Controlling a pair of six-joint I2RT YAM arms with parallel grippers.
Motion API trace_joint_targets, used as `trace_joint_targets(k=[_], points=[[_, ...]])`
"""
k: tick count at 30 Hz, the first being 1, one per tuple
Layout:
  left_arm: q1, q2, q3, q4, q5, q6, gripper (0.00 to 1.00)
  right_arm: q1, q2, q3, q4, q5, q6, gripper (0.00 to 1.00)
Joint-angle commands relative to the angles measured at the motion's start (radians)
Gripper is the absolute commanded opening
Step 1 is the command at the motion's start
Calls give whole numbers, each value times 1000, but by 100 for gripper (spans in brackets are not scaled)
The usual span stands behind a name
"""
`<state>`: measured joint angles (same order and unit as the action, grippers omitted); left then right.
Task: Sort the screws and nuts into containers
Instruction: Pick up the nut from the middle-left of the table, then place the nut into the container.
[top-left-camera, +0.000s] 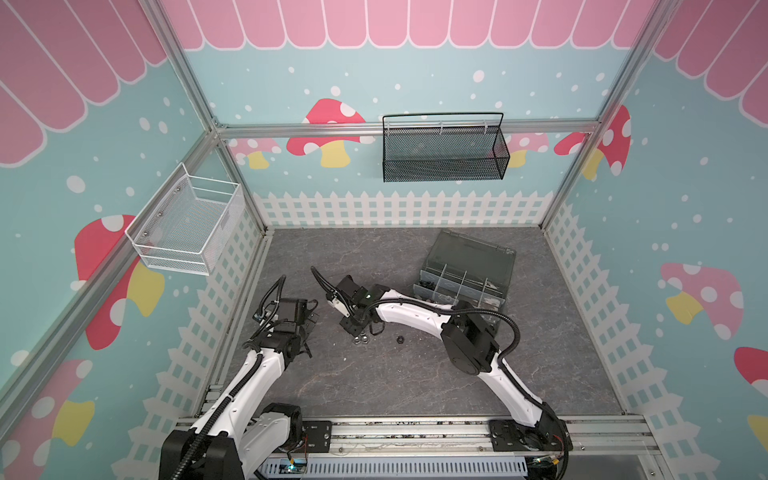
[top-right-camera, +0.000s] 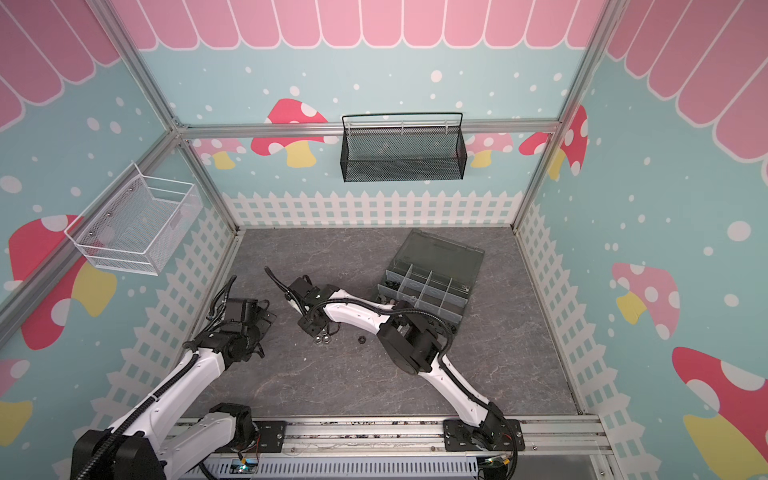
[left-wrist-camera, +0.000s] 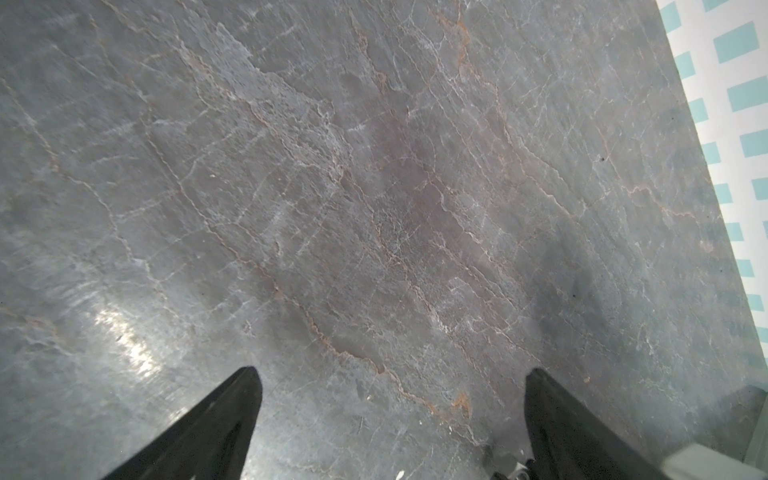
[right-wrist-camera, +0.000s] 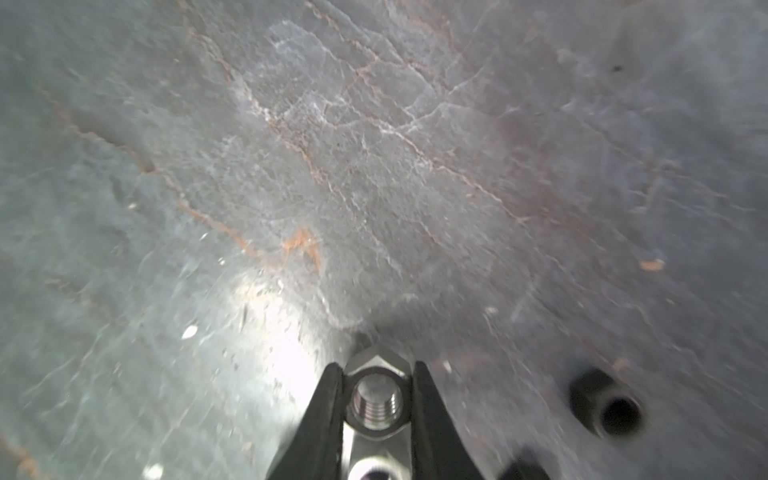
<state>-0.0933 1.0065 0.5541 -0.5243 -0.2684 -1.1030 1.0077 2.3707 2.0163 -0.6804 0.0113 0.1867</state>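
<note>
My right gripper (right-wrist-camera: 377, 370) pinches a silver nut (right-wrist-camera: 376, 401) near the organizer box (top-left-camera: 469, 270); my left gripper (left-wrist-camera: 392, 372) stands wide.

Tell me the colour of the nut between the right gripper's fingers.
Shiny silver, clearest in the right wrist view, where the nut sits inside the right gripper.

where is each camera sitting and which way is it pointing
Both top views: high above the robot's end of the table, looking steeply down at the organizer box, left arm and right arm.
Left wrist: on the left arm, facing the table; the open left gripper shows.
Right wrist: low over the table; right gripper clamps a silver nut.
Shared: the black nut shows in the right wrist view and both top views.
</note>
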Motion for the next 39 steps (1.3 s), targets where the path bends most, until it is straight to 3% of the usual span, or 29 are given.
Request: trace_joint_targets(k=[1,10,22,29,39], points=[[7,4,4,12,1,-1,100,-12,-106,-28,20,18,27,0],[6,17,11,19,14,5,100,-88,-330,-219,101,82,87,0],[4,43,27,34,45,20,100,-351,-629,-586,182,88,173,0],[-48,87,62,40,41,26,100,-482,-689,-692,183,95,186,0],[-198,238,170,67,20,30,100,-570,-650,-746,205,63,172,0]])
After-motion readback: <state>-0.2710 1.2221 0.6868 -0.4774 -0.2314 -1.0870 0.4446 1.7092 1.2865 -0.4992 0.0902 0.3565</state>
